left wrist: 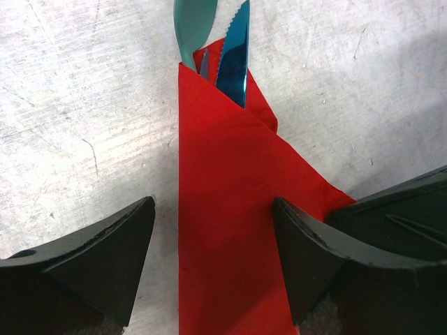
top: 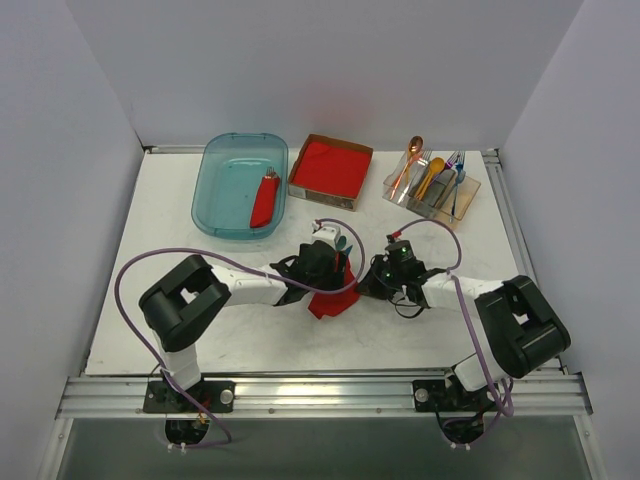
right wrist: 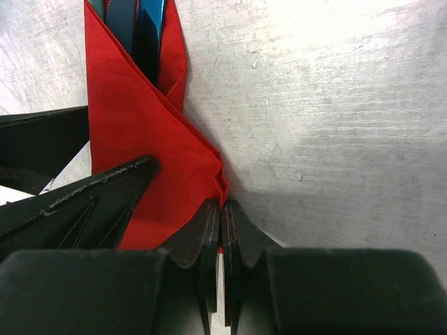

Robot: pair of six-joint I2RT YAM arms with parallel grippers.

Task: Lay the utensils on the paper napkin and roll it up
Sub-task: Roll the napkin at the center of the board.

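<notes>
On the white table (top: 180, 330), the left arm (top: 240, 285) and the right arm (top: 470, 295) are bent low and stretched in toward the middle. Between them the paper napkin (left wrist: 230, 209) is laid flat, folded into a long red wrap. The left gripper (left wrist: 213, 209) is spread wide, one finger on each side of it. The right gripper (right wrist: 221, 206) is pressed together on the napkin's side corner. Three utensils are tucked in the far end, tips poking out: a teal spoon (left wrist: 192, 28), a blue knife (left wrist: 236, 56) and a darker one between them.

No legible text, label, brand, number or sign is found in any view.
</notes>
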